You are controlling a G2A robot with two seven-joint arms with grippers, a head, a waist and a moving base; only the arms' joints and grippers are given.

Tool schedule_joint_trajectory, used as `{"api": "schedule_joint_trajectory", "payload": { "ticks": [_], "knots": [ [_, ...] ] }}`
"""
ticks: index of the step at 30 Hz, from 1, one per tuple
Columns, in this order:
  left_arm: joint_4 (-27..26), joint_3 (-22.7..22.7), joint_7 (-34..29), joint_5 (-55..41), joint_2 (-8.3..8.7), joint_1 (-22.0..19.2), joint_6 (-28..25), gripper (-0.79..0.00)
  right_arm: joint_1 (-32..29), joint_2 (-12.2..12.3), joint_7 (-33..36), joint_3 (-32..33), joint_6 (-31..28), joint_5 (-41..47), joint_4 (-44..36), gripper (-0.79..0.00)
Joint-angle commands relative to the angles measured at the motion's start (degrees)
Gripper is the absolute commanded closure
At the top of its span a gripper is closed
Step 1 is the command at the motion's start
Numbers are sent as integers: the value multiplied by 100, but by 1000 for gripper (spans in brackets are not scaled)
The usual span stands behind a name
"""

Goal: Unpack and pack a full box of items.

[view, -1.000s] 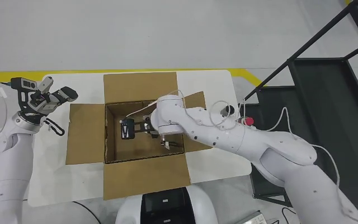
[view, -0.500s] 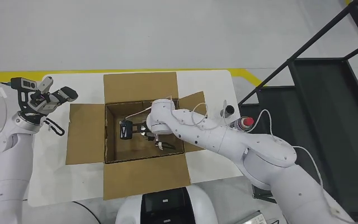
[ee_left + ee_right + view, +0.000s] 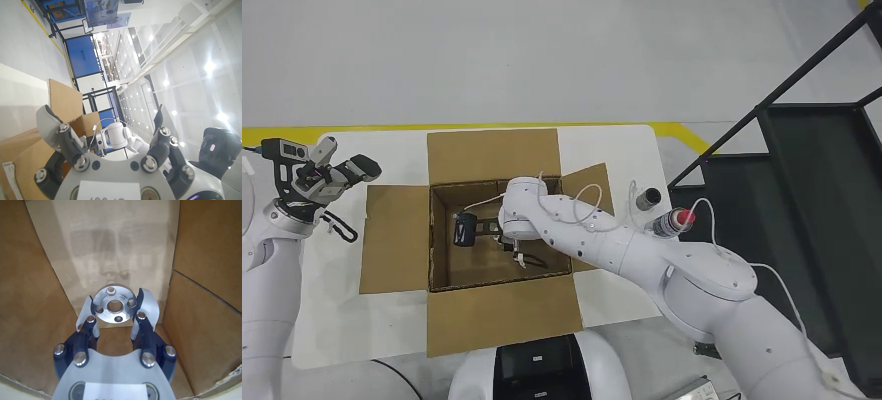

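Clamping right tool on a metal disc inside the box; holding left tool apart near the bench's left edge

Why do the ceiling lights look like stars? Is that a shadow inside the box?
Left wrist view: the ceiling lamps flare into glare, and white beams bow, as through a wide lens. Right wrist view: a grey shadow falls on the floor of the brown cardboard box behind the round silver metal flange in the right tool.
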Motion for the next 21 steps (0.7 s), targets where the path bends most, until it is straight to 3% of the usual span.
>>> {"api": "schedule_joint_trajectory", "payload": {
  "ticks": [1, 21],
  "knots": [
    [0, 0, 0, 0, 0, 0, 0, -785, -4, -14, -68, 55, 53, 7, -7, 0],
    [0, 0, 0, 0, 0, 0, 0, -785, -107, 49, -248, 147, 135, -152, 12, 0]
  ]
}}
